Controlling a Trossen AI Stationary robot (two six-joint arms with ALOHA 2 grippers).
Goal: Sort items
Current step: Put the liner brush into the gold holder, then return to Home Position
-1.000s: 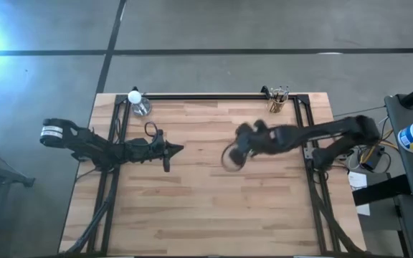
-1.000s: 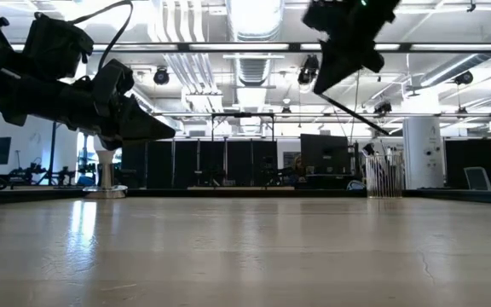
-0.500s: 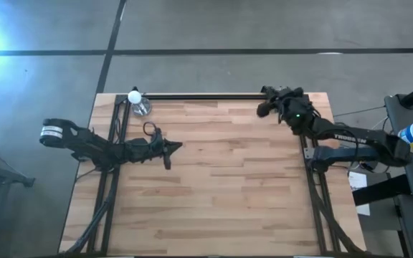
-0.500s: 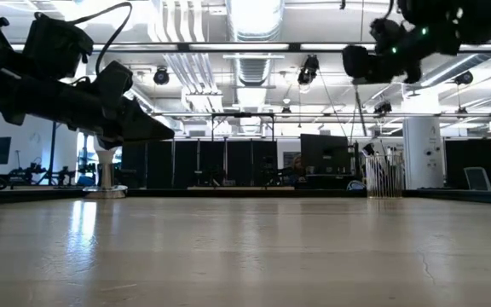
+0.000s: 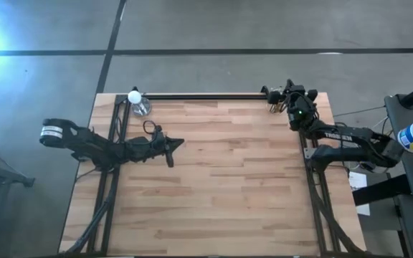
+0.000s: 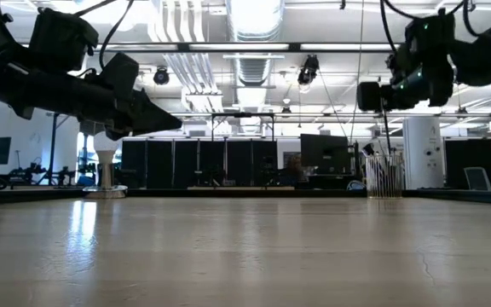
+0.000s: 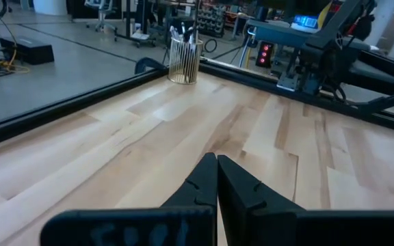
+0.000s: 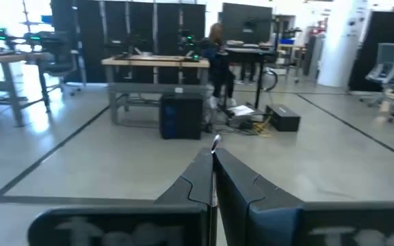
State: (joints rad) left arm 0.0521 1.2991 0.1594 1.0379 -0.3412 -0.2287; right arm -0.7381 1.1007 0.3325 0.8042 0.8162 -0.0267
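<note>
Right gripper (image 5: 284, 98) hangs above the far right corner of the pale wooden slatted table (image 5: 214, 193), directly over the gold-coloured wire pen cup (image 6: 384, 176) standing there; its two dark fingers (image 8: 232, 181) are pressed together around one thin dark stick with a pale tip (image 8: 215, 142), which pokes out just past them. From the left arm's camera that wire cup (image 7: 184, 60) holds a small bunch of the same thin dark sticks (image 7: 183, 32), upright and too crowded to count. A small lamp-like stand (image 5: 140, 107), carrying a white ball-shaped top, sits at the far left corner, well apart from the cup. Left gripper (image 5: 178, 145) waits raised over the left middle of the table, its two fingers (image 7: 200, 181) closed flat against each other with nothing between.
</note>
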